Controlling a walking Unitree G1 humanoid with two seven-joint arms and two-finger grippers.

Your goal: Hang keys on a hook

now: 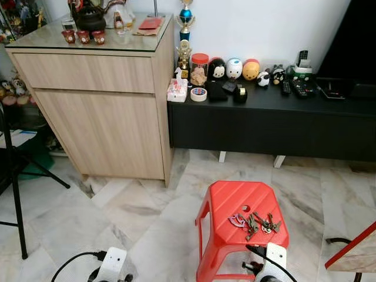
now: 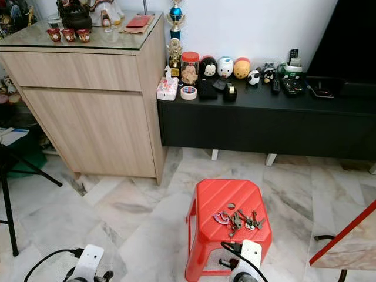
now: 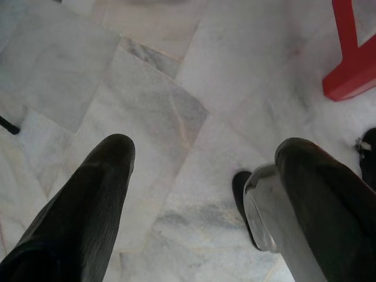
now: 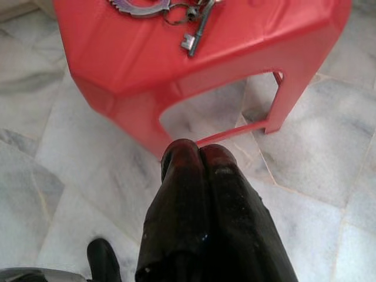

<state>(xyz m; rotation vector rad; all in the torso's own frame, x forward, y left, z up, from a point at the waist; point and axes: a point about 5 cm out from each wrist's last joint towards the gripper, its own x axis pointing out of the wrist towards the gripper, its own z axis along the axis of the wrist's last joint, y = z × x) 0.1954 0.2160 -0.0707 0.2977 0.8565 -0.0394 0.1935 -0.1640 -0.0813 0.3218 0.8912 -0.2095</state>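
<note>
Marble floor everywhere, grey-veined white tiles, with a wooden cabinet at about 10 o'clock and a long black TV bench running off toward 2 o'clock, loaded with little figurines, a tape roll and remotes.

Going left to right: a black tripod leg sits at 8 o'clock. Then the left hand, low at 7 o'clock, hanging over bare floor with its two black fingers spread well apart and nothing between them. Looks idle to me.

Next is the red plastic stool at roughly 5 o'clock. The keys are lying flat on the stool's top, toward its near-right edge, a messy bunch on a ring with a reddish tag at the left end.

The right hand is below and just in front of the stool, fingers pressed together, pointing at the stool's side, not touching the keys.

So I'd say we're at the very first step: keys not picked up yet. Next move, I reckon, is the right hand lifting above the seat, spreading its fingers, and coming down on the bunch. No hook that I can make out, so finding one comes after.
</note>
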